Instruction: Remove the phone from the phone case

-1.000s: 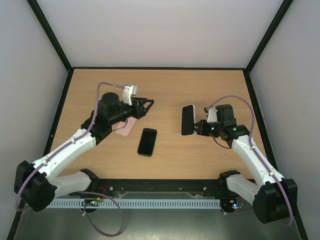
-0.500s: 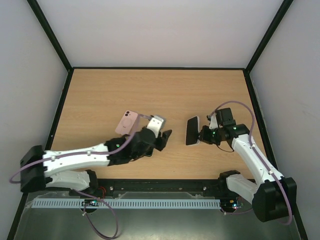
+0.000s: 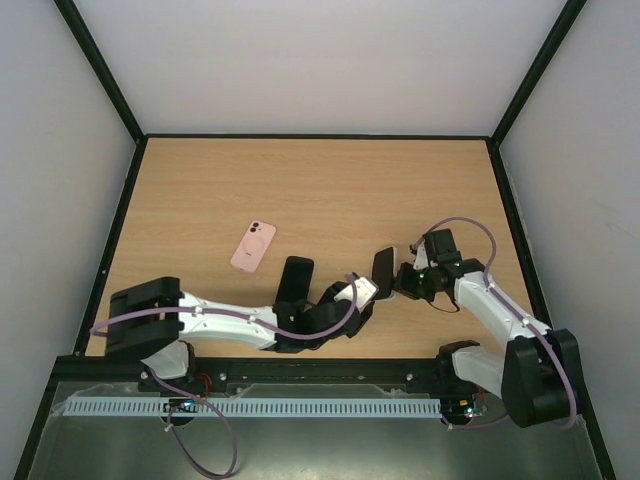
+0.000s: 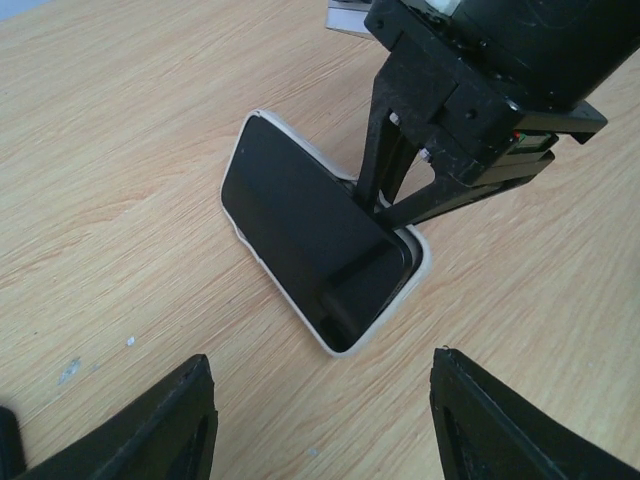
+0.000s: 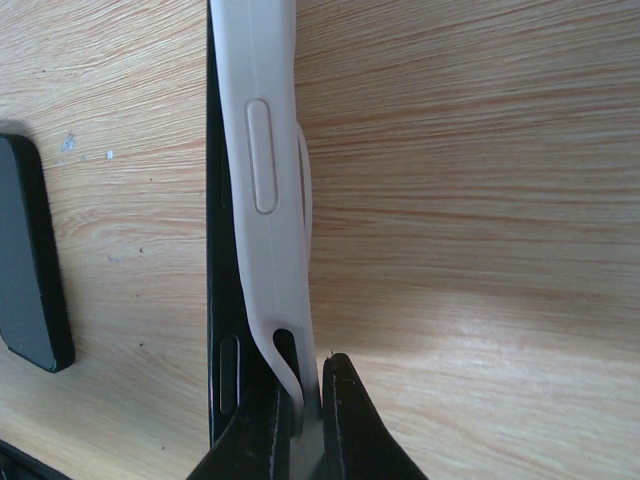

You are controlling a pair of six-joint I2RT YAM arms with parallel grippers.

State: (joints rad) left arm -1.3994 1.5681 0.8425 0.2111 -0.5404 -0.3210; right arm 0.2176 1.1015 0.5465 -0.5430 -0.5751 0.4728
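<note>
Phone: black, glass-fronted slab phone (image 4: 305,230) seated in a cream rubbery phone case (image 5: 268,230), near the front of the pale wood-grain table (image 3: 330,180), between the two arms.
Hold: right gripper (image 5: 297,415) is pinched together on the case's thin lip at one corner, not on the phone, likely so the shell is anchored while the phone is pushed free.
Pose: tilted, screen turned toward the left arm; whether the low end touches the wood I cannot tell.
Left gripper (image 4: 325,425): fingers spread apart with nothing between them, hovering just short of the free end, probably lining up to take the phone.
Case texture: matte and smooth, with rounded corners and a moulded side button; looks flexible enough to peel.
Phone surface: glossy, flat, slippery-looking.
Bystanders: bare black phone (image 3: 294,280) and pink rounded case (image 3: 253,246) lie flat, apart from the action.
</note>
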